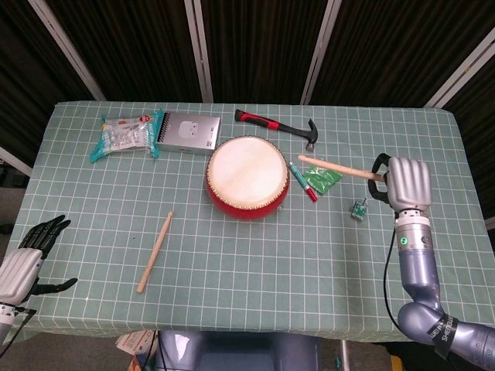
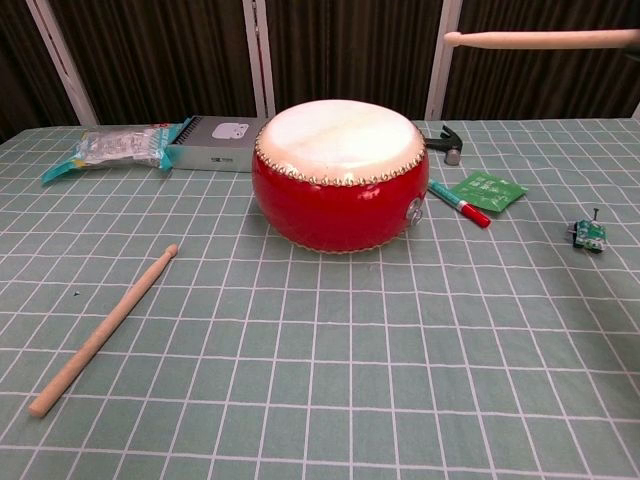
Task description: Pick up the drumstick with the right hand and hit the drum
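Note:
A red drum (image 1: 247,177) (image 2: 340,178) with a pale skin stands in the middle of the green checked table. My right hand (image 1: 404,185) is raised to the right of the drum and grips a wooden drumstick (image 1: 339,168) (image 2: 540,39), whose tip points left toward the drum, short of its rim. In the chest view only the stick shows, high at the top right. A second drumstick (image 1: 155,251) (image 2: 104,331) lies on the cloth at the front left. My left hand (image 1: 27,260) hangs off the table's front left corner, fingers apart and holding nothing.
A hammer (image 1: 278,127), a grey box (image 1: 188,133) and a plastic packet (image 1: 125,134) lie behind the drum. A red-green marker (image 1: 302,182), a green sachet (image 1: 322,177) and a small green part (image 1: 358,209) lie to its right.

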Available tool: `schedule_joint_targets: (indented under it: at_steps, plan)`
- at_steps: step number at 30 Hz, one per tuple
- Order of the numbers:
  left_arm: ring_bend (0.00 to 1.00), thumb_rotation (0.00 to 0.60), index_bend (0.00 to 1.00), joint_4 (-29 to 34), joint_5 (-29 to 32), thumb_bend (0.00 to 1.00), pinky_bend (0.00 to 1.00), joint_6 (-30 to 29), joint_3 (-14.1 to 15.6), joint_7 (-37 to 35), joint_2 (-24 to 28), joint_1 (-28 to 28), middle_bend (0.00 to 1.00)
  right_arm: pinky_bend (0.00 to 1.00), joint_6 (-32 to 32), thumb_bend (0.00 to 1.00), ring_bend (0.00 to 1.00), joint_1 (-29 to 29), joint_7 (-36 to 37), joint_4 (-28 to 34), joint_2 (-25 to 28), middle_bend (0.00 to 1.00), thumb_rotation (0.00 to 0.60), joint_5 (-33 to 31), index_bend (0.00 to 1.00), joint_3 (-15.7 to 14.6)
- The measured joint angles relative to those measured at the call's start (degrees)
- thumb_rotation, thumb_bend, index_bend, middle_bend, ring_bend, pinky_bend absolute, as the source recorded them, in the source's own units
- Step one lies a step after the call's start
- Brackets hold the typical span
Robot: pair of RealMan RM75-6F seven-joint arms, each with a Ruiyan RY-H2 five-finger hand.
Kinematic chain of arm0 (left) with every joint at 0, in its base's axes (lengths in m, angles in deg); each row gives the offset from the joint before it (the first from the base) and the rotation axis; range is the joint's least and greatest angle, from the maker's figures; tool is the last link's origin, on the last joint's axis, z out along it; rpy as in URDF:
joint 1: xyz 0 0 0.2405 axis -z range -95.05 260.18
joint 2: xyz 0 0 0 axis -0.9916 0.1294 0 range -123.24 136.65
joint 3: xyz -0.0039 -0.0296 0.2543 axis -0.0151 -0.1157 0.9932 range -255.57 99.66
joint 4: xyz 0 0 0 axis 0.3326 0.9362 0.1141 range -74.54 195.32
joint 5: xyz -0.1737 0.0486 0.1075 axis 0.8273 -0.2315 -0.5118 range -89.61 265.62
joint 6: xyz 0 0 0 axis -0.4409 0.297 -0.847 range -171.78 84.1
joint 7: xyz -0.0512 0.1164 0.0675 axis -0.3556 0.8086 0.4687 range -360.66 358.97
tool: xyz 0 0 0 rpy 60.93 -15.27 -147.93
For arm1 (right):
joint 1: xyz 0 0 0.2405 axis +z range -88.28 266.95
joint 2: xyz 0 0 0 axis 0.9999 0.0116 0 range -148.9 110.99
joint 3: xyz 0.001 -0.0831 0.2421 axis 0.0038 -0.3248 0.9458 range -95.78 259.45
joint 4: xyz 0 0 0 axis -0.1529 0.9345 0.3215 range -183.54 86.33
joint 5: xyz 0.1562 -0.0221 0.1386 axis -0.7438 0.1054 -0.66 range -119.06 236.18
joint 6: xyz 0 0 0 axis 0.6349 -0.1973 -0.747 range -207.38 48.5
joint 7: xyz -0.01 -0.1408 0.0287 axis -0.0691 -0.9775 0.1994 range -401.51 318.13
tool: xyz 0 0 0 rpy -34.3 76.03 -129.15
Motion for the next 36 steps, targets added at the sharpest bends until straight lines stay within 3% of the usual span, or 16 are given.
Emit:
schedule_joint_targets:
  at_steps: [11, 18, 22, 28, 36]
  plan:
    - [0.0, 0.6, 0.0, 1.56, 1.08, 0.0, 0.01, 2.02, 0.01, -1.71, 1.27, 0.69, 0.0, 1.0, -0.63, 0.43, 1.0, 9.61, -7.49, -5.04, -9.55, 1.0, 0.6, -5.45, 1.0, -2.25]
    - [0.0, 0.6, 0.0, 2.41, 1.7, 0.0, 0.01, 3.15, 0.02, -2.25, 1.87, 1.07, 0.0, 1.0, -0.67, 0.43, 1.0, 12.75, -11.31, -9.76, -14.25, 1.0, 0.6, -8.5, 1.0, -5.9]
    - [0.0, 0.6, 0.0, 2.64, 1.93, 0.0, 0.01, 3.45, 0.0, -2.45, 2.02, 1.16, 0.0, 1.0, -0.39, 0.43, 1.0, 13.87, -11.92, -11.33, -15.48, 1.0, 0.6, -9.65, 1.0, -6.37]
    - [0.0, 0.6, 0.0, 3.19, 2.26, 0.0, 0.01, 3.87, -0.1, -2.47, 2.25, 1.33, 0.0, 1.0, 0.35, 0.43, 1.0, 14.12, -9.14, -11.33, -15.07, 1.0, 0.6, -9.31, 1.0, -4.49]
    - [0.0, 0.6, 0.0, 3.41, 2.43, 0.0, 0.01, 4.3, -0.06, -2.76, 2.42, 1.42, 0.0, 1.0, 3.01, 0.44, 1.0, 12.25, 6.1, -7.88, -12.85, 1.0, 0.6, -4.4, 1.0, 3.49]
